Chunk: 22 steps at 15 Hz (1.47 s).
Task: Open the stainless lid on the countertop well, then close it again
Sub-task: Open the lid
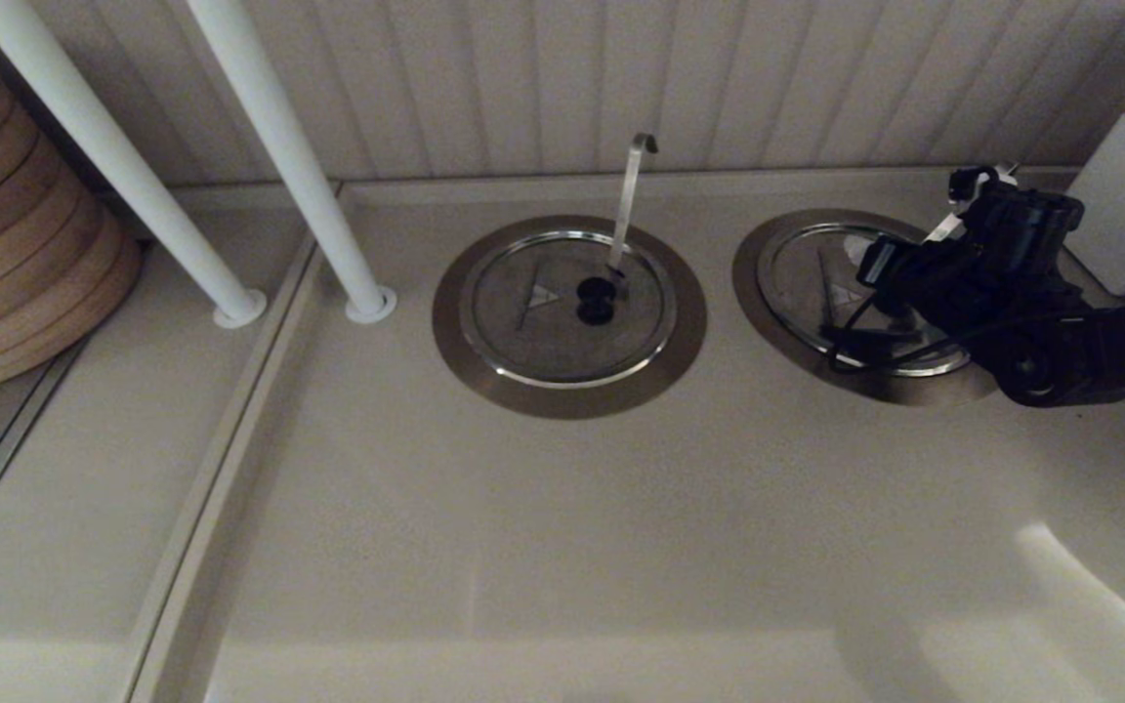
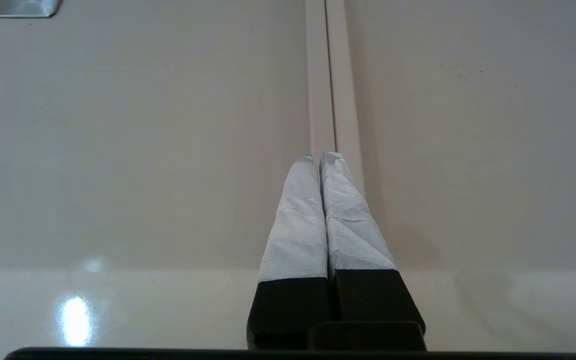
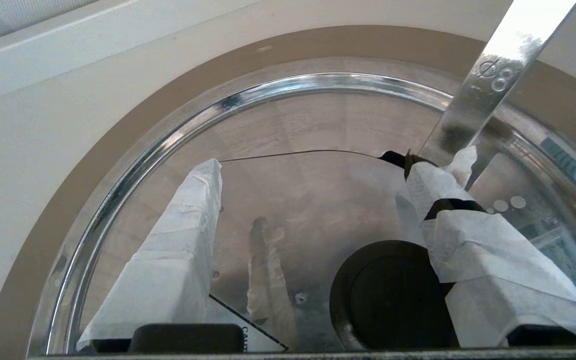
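Note:
The stainless lid (image 1: 802,278) lies flat and shut in the right-hand countertop well, whose steel collar (image 1: 753,293) rings it; the cavity is hidden beneath. My right gripper (image 1: 880,283) hovers low over this lid. In the right wrist view the right gripper (image 3: 314,167) is open, its wrapped fingers astride the wedge flap of the lid (image 3: 293,135). The black knob (image 3: 393,295) sits between them, close beside one finger (image 3: 468,235), with no grip on it. The straight utensil handle (image 3: 493,80) rises just past that finger. My left gripper (image 2: 324,156) is shut and empty over bare counter.
A second lidded well (image 1: 567,308) with a hook-tipped handle (image 1: 629,200) sits at centre. Two white poles (image 1: 299,176) and stacked bamboo steamers (image 1: 6,234) stand at the left. A white container (image 1: 1124,210) stands by the right wall. A counter seam (image 2: 325,75) runs under the left gripper.

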Tool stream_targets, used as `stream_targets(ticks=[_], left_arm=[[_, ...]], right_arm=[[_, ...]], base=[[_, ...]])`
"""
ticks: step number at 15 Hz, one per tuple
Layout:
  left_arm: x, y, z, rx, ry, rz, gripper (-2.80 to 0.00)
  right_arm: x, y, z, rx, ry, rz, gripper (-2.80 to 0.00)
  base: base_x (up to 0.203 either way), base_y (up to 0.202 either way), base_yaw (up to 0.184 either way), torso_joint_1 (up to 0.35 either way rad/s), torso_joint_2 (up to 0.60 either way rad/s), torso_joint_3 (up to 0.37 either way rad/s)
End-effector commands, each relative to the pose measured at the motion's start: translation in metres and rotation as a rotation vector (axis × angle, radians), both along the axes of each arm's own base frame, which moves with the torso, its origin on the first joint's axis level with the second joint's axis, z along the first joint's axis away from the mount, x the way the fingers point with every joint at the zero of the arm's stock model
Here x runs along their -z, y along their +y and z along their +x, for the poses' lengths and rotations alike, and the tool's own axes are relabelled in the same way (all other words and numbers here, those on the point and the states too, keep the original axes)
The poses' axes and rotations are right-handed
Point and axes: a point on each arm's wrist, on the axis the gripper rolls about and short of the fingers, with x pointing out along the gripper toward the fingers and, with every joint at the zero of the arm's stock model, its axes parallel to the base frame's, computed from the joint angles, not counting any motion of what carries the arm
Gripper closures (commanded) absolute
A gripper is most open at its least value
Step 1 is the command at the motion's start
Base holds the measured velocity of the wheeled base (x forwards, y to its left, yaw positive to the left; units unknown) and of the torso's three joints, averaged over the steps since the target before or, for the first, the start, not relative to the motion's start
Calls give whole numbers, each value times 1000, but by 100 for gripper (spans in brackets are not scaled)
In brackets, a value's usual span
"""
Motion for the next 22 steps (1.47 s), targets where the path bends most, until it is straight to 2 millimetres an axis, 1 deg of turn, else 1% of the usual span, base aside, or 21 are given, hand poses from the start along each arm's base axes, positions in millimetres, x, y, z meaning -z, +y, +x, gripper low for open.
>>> stream_targets(ticks=[1, 8, 12, 14, 17, 22], left_arm=[[0, 0, 0, -1, 0, -1, 0], [0, 0, 0, -1, 0, -1, 0], [0, 0, 0, -1, -1, -1, 0], [0, 0, 0, -1, 0, -1, 0], [0, 0, 0, -1, 0, -1, 0], [0, 0, 0, -1, 0, -1, 0]], right_arm=[[1, 0, 1, 2, -1, 1, -280], [9, -8, 6, 23, 15, 1, -280], [13, -9, 7, 25, 25, 2, -280], [14, -6, 6, 18, 29, 4, -280], [11, 0, 4, 5, 19, 6, -280], [1, 1, -1, 1, -6, 18, -280]], base=[[0, 0, 0, 0, 0, 0], [0, 0, 0, 0, 0, 0], [0, 0, 0, 0, 0, 0], [0, 0, 0, 0, 0, 0], [0, 0, 0, 0, 0, 0], [0, 0, 0, 0, 0, 0]])
